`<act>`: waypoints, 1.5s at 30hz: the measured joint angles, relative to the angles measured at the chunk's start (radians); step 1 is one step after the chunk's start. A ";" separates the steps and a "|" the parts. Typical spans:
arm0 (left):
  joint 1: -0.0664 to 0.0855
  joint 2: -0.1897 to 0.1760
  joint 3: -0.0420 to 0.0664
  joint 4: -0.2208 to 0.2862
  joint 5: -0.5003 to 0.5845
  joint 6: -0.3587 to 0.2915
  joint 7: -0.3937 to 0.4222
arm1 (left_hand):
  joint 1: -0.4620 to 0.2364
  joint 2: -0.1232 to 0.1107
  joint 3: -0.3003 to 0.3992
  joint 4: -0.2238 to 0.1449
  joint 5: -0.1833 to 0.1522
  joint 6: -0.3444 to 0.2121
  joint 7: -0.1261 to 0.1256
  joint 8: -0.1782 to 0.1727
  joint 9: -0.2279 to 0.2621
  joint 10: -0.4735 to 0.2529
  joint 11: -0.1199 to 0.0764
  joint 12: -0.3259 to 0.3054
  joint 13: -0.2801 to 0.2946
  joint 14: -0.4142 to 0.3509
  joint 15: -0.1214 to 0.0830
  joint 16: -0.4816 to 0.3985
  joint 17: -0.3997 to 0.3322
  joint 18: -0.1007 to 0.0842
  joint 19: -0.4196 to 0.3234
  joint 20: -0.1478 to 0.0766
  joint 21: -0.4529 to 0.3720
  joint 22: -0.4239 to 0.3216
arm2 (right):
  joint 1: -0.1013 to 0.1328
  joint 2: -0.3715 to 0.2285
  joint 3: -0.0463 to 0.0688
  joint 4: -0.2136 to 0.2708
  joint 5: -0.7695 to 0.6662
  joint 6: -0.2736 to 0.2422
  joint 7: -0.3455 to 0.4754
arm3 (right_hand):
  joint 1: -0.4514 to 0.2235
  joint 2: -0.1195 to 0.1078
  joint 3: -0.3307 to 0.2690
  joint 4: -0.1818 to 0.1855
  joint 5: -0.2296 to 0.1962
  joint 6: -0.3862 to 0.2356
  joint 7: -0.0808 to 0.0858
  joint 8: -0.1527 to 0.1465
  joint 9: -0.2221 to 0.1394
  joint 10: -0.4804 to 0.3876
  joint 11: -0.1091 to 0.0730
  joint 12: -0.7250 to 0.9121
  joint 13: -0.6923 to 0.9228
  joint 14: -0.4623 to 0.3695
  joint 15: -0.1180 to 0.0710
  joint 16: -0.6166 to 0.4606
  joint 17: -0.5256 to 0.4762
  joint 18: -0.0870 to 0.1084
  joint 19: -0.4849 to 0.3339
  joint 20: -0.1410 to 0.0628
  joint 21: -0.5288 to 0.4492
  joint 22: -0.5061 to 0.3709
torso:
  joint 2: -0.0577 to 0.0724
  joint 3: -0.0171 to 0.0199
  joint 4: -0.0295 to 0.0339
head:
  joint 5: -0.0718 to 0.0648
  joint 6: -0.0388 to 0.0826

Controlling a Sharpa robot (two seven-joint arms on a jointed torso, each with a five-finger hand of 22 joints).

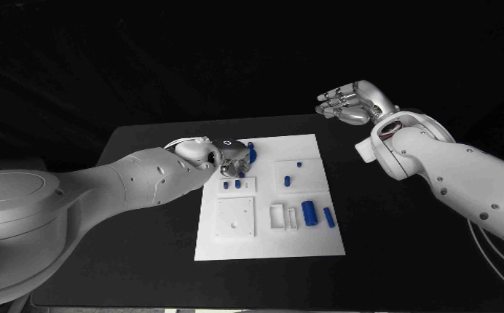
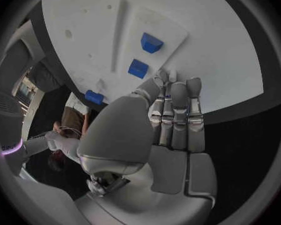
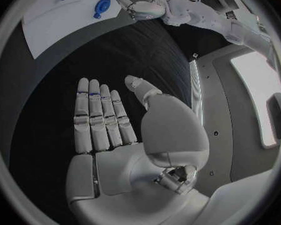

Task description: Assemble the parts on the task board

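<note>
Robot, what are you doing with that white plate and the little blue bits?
The robot is putting blue parts together on the white task board. Its left hand is down at the board's far end, by a round blue part; whether its fingers hold it can't be told. The right hand hovers off to the side, fingers straight, holding nothing. More blue parts, like a long blue cylinder, lie on the board.

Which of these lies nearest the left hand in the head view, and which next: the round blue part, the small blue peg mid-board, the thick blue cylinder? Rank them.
1. The round blue part, right beside the left hand, by the task board far edge.
2. The small blue peg, mid-board, toward the right arm's side.
3. The thick blue cylinder, toward the board's near edge.
</note>
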 measured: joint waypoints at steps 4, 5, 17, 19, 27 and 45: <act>0.000 0.002 -0.001 -0.001 -0.007 -0.003 -0.007 | 0.007 0.007 -0.044 0.007 0.000 0.000 0.000 0.000 -0.001 0.013 -0.009 0.064 0.004 0.002 -0.002 0.024 0.013 0.000 0.006 -0.006 -0.009 0.000 | 0.000 0.000 0.000 -0.001 0.000 0.000 0.000 | 0.000 0.000 0.000 0.000 0.000 0.000 0.000 0.000 0.000 0.000 0.000 0.000 0.000 0.000 0.000 0.000 0.000 0.000 0.000 0.000 0.000 0.000 | 0.000 -0.0002 0.0001 | 0.000 0.000; 0.000 0.003 -0.001 -0.002 -0.009 -0.004 -0.009 | 0.007 0.007 -0.052 0.007 0.000 0.002 -0.002 0.000 -0.002 0.025 -0.017 0.088 0.010 0.004 -0.004 0.034 0.018 0.000 0.011 -0.004 -0.010 0.000 | 0.000 0.001 0.000 -0.001 0.000 0.000 0.000 | 0.000 0.000 0.000 0.000 0.000 0.000 0.000 0.000 0.000 0.000 0.000 0.000 0.000 0.000 0.000 0.000 0.000 0.000 0.000 0.000 0.000 0.000 | 0.000 -0.0002 0.0001 | 0.000 0.000; 0.002 0.016 -0.002 -0.005 -0.057 -0.020 -0.029 | 0.017 0.027 -0.135 0.014 -0.005 0.021 -0.022 0.000 -0.001 -0.184 -0.067 0.818 0.303 -0.007 -0.029 0.175 0.133 0.000 0.038 -0.031 0.008 0.000 | 0.000 0.004 0.000 -0.002 0.000 0.000 0.000 | 0.000 0.000 0.000 0.000 0.000 0.000 0.000 0.000 0.000 0.000 0.000 0.000 0.000 0.000 0.000 0.000 0.000 0.000 0.000 0.000 0.000 0.000 | 0.000 -0.0011 0.0006 | 0.000 -0.001; 0.002 0.017 -0.002 -0.005 -0.065 -0.024 -0.031 | 0.012 0.021 -0.135 0.014 -0.006 0.025 -0.025 0.000 -0.001 -0.196 -0.073 0.884 0.335 -0.002 -0.034 0.187 0.145 0.000 0.040 -0.033 0.017 0.000 | -0.001 0.004 0.000 -0.002 0.000 0.000 0.000 | 0.000 0.000 0.000 0.000 0.000 0.000 0.000 0.000 0.000 0.000 0.000 0.000 0.000 0.000 0.000 0.000 0.000 0.000 0.000 0.000 0.000 0.000 | 0.001 -0.0010 0.0006 | 0.000 -0.002; 0.002 0.019 -0.002 -0.001 -0.092 -0.037 -0.038 | -0.004 0.004 -0.116 0.034 -0.006 0.030 -0.030 0.000 -0.001 -0.219 -0.082 1.040 0.420 0.023 -0.046 0.205 0.221 0.000 0.049 -0.042 0.056 0.000 | -0.001 0.005 0.000 -0.002 0.000 0.001 0.000 | 0.000 0.000 -0.003 0.003 0.000 0.000 0.000 0.000 0.000 0.000 0.000 0.000 0.000 0.000 0.000 0.000 0.000 0.000 0.000 0.000 0.000 0.000 | 0.001 -0.0009 0.0006 | -0.001 -0.002; 0.000 0.014 -0.003 0.012 -0.112 -0.041 -0.024 | -0.022 0.021 -0.084 0.043 0.074 0.076 -0.043 0.000 -0.002 -0.213 -0.088 1.073 0.460 0.064 -0.051 0.213 0.319 0.000 0.049 -0.041 0.095 0.000 | -0.001 0.006 0.000 -0.004 0.000 0.001 0.001 | -0.004 0.004 -0.006 0.006 0.000 0.000 0.000 0.000 0.000 0.000 0.000 0.000 0.000 0.000 0.000 0.000 0.000 0.000 0.000 0.000 0.000 0.000 | 0.000 -0.0007 0.0007 | -0.004 -0.005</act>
